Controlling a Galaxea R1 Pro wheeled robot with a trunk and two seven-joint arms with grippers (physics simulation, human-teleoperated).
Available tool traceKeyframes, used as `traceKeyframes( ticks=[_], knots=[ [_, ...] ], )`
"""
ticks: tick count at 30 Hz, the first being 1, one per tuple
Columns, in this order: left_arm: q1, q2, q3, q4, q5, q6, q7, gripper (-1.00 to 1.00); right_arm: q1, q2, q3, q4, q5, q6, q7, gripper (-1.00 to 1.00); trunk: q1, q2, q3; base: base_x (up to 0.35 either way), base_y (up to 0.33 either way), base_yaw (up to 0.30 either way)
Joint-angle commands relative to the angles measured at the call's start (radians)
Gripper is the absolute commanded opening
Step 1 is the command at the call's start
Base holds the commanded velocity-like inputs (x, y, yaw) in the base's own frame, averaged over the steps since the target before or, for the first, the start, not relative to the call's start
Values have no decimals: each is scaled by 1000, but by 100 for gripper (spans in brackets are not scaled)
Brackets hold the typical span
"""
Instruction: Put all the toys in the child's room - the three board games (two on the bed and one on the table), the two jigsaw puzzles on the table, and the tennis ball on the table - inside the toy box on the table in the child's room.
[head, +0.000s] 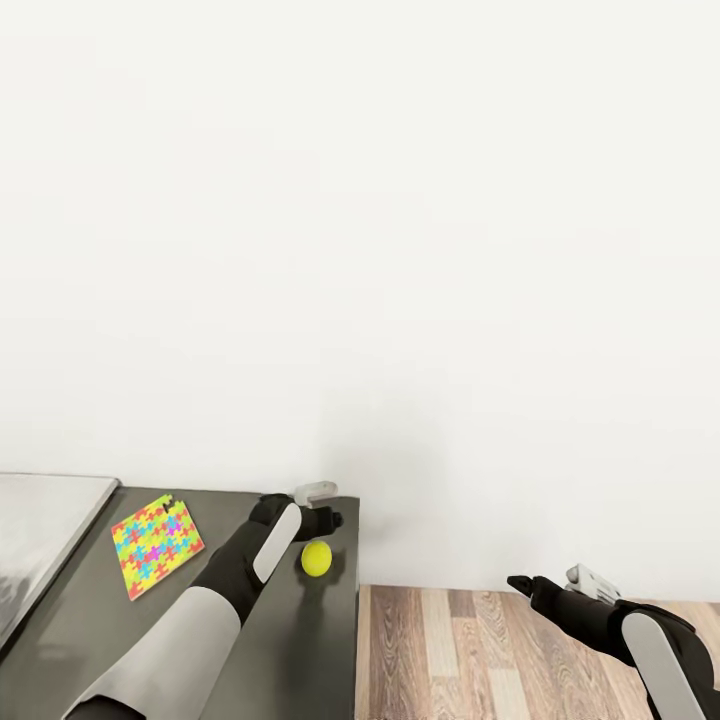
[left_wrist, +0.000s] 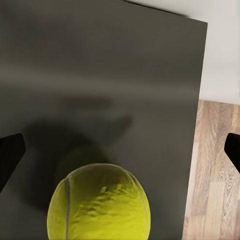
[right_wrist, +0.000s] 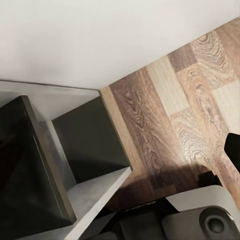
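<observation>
Nearest your left wrist camera is the tennis ball (left_wrist: 99, 202), resting on the dark grey cabinet top (left_wrist: 100, 75); it is round, so it has no long axis, and its seam runs as a curved line down one side. You have the left gripper (head: 318, 520) spread wide: its two dark fingertips (left_wrist: 10, 155) sit at opposite edges of the wrist view, with the ball between them but farther from the camera than the tips, and no contact shows. In the head view the ball (head: 316, 558) lies just beside the gripper, on the near side of it, close to the cabinet's right edge. The jigsaw puzzle (head: 157, 545) lies flat on the same top, well apart to the left of the ball, turned so its corners point roughly toward and away from you. A pale grey surface (head: 40, 530) adjoins the cabinet at the far left. Your right gripper (head: 520, 583) hangs over the wood floor (head: 480, 650), well apart from the cabinet; whether it is open or closed cannot be told.
</observation>
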Motion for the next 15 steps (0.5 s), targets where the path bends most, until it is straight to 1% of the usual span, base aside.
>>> traceKeyframes(
  ticks=[1,9,15],
  knots=[
    [-1,0,-2,-1,10,3,10,100,-1,0,0,-1,-11,3,-10,100,1,-2,-4,0,0,0],
    [0,0,0,-1,11,1,11,100,-1,-2,-1,-1,-11,3,-9,100,1,-2,-17,0,0,0],
    [0,-1,0,1,14,-35,13,100,-1,-3,-1,-1,-11,4,-9,100,1,-2,-27,0,0,0]
  ],
)
